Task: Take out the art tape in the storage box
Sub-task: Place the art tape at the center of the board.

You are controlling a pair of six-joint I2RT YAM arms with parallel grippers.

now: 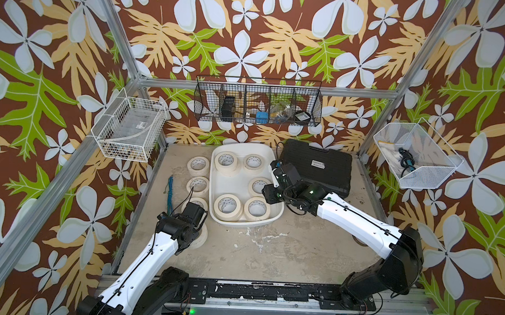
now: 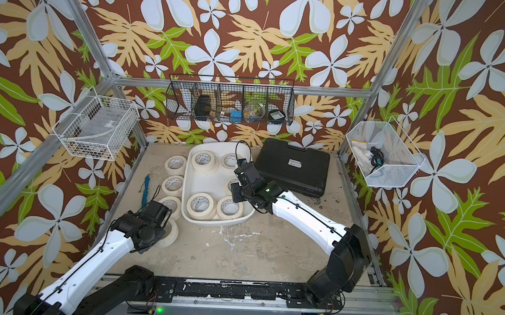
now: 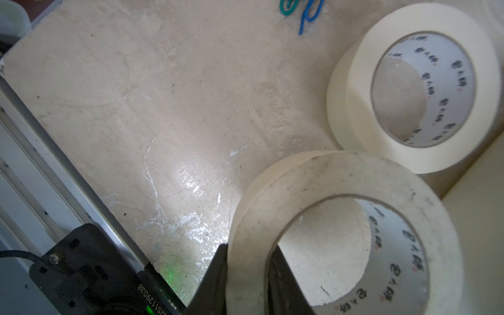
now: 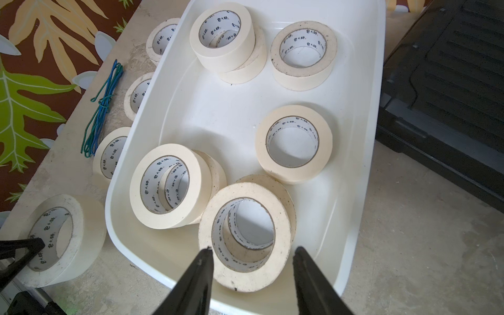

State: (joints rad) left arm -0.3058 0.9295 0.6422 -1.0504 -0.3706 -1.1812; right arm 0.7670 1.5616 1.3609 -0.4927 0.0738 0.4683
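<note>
The left gripper (image 3: 248,252) clenches one art tape roll (image 3: 327,177) at lower left, outside the storage box (image 4: 362,136). The right gripper (image 4: 253,249), released, hovers over stacked rolls (image 4: 245,190) inside; I fear it may drag both.

Left gripper (image 3: 248,253) jaws pinch a tape roll (image 3: 354,177); another roll (image 3: 351,114) lies beside.
</note>
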